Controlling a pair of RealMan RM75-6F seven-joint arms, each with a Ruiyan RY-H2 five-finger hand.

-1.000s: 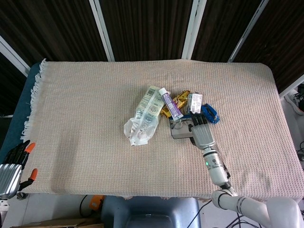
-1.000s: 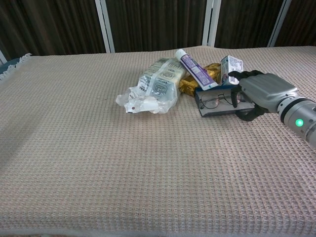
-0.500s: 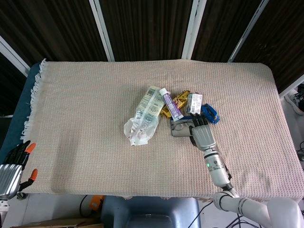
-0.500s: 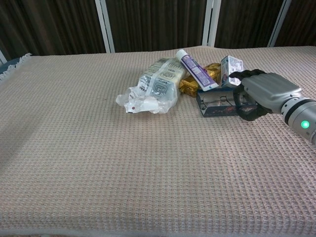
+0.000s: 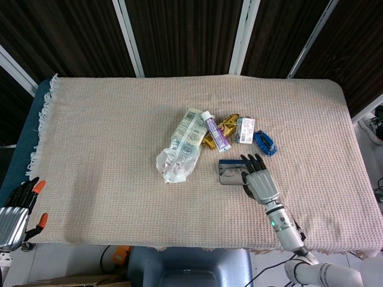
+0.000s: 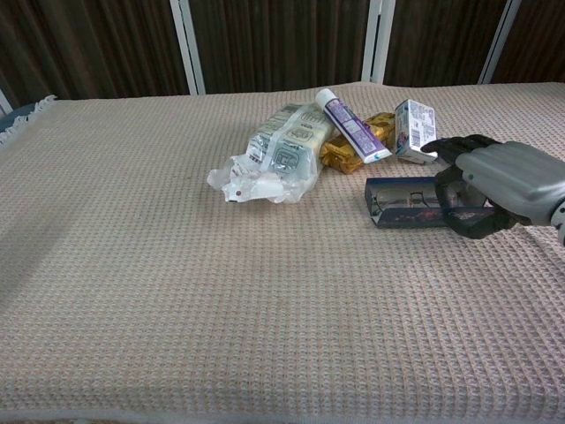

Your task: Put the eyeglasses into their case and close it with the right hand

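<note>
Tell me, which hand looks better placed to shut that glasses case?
The right hand: it already rests on the glasses case, which is still open. The left hand sits off the table's near corner.

**Camera placement: head and chest views**

The head view looks steeply down from above the robot's side of the desk (image 5: 119,119), taking in the whole cloth-covered top, its edges and the dark panelled wall beyond. The chest view sits low and close, facing slantwise down across the cloth toward that wall. Both views share the clutter near the middle, including the toothpaste tube (image 5: 215,131) (image 6: 351,126), and the right hand (image 5: 258,176) (image 6: 503,181).
</note>
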